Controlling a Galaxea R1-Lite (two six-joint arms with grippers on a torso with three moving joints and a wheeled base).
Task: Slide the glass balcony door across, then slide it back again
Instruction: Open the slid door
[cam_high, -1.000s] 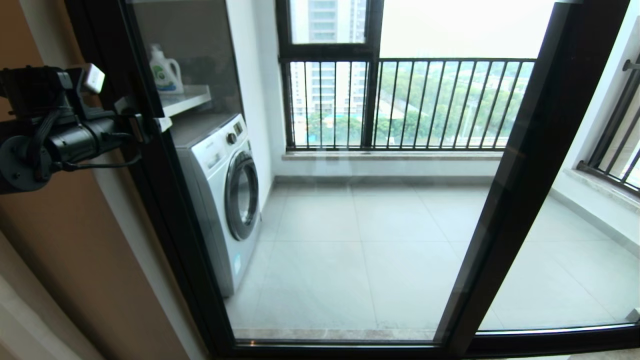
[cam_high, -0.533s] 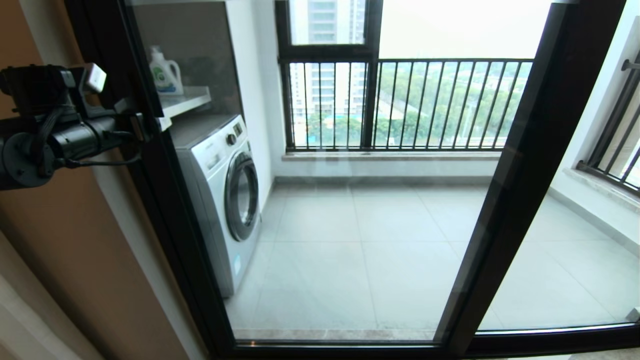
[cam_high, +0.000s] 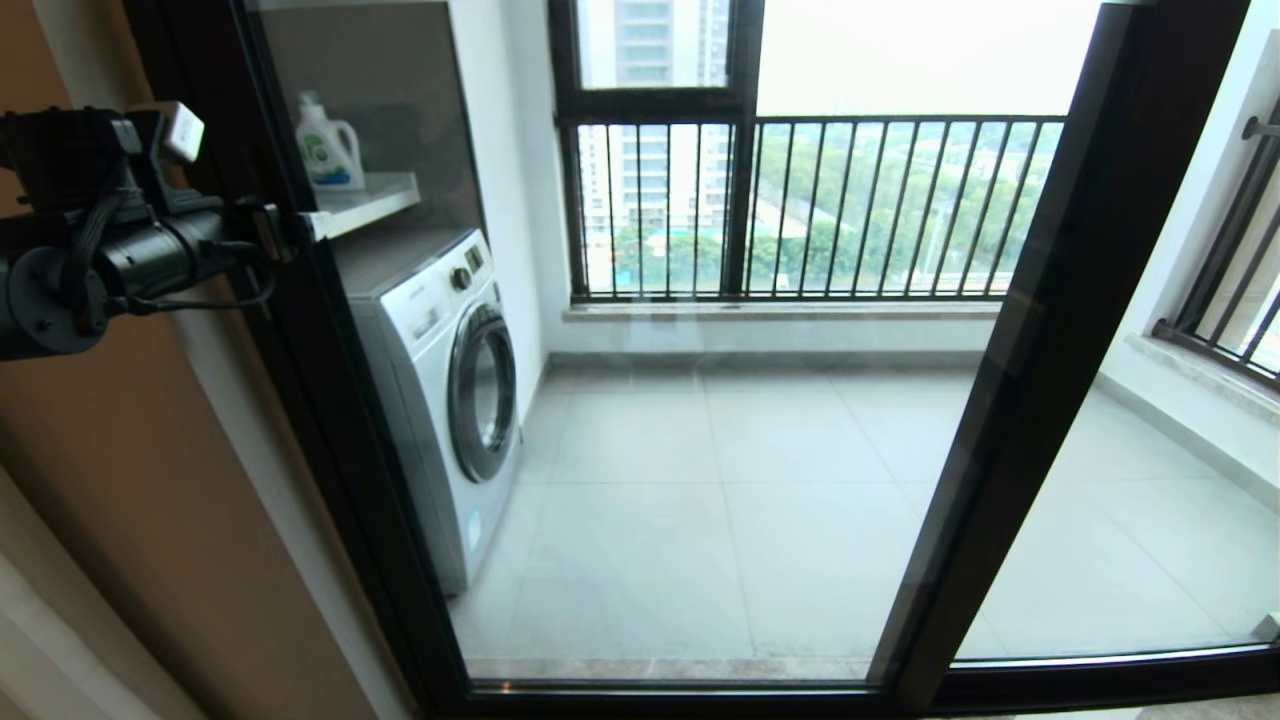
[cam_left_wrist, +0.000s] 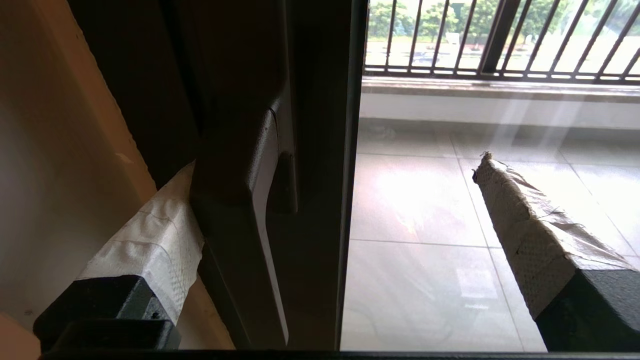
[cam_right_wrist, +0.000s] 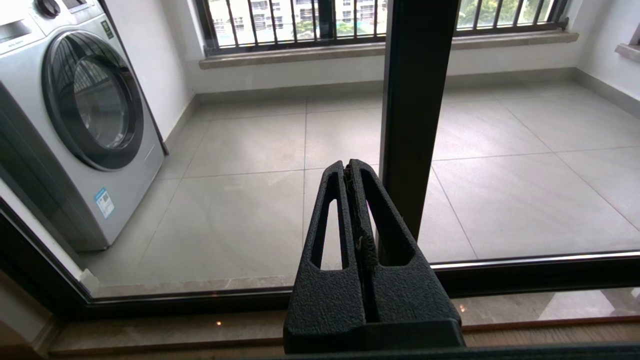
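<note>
The left gripper (cam_left_wrist: 345, 220) is seen with its tape-wrapped fingers (cam_left_wrist: 525, 225) spread wide, one on each side of the handle (cam_left_wrist: 250, 210) on the left upright of the glass balcony door (cam_high: 700, 450); the handle is straddled but not clamped, and one padded finger is pressed close against the handle's wall side. In the head view the gripper (cam_high: 285, 228) is held high at the door's left edge, next to the wall (cam_high: 150, 480). The door is shown across the left of the opening, its right upright (cam_high: 1010, 400) overlapping the neighbouring glass panel (cam_high: 1150, 500). Beyond the glass a washing machine (cam_high: 450, 390), a detergent bottle (cam_high: 328, 145) on a shelf (cam_high: 365, 200) and the railed window (cam_high: 800, 200) are visible. The right gripper (cam_right_wrist: 352, 200) is held low before the glass, fingers pressed together, idle. For a clean slide, the push is best kept level and parallel to the track, force being taken through the finger behind the handle, so that the frame is not twisted.
</note>
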